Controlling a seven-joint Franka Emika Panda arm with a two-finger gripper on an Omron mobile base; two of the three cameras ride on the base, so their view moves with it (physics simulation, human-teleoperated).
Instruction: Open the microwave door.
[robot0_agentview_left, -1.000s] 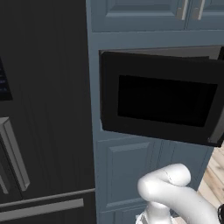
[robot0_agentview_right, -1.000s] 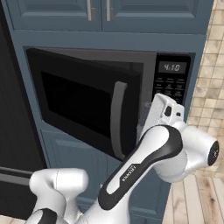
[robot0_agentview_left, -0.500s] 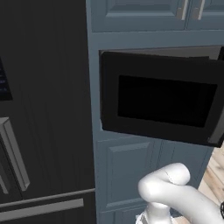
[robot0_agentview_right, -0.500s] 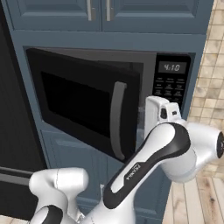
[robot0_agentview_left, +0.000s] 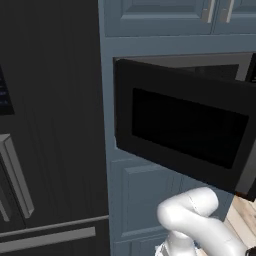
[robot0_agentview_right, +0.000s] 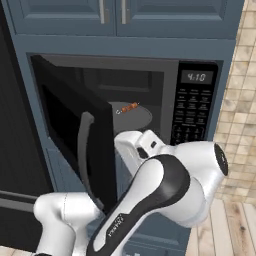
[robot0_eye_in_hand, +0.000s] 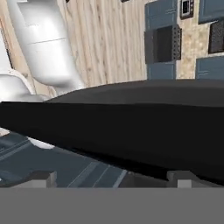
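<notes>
The microwave door (robot0_agentview_left: 187, 132) is seen swung partly open, hinged at its 9 o'clock edge, w/ the free edge standing out from the cabinet front. Its curved grey handle (robot0_agentview_right: 84, 150) is seen at the free edge in the right base view. Inside the oven a round plate (robot0_agentview_right: 131, 114) w/ a small orange item (robot0_agentview_right: 130, 107) is shown. A keypad panel (robot0_agentview_right: 196, 107) w/ clock is placed at 3 o'clock of the opening. The black fridge (robot0_agentview_left: 47, 125) is seen at 9 o'clock of the door. The gripper (robot0_eye_in_hand: 111, 177) is held close beside the door's free edge, at its inner side; jaw state can't be told.
</notes>
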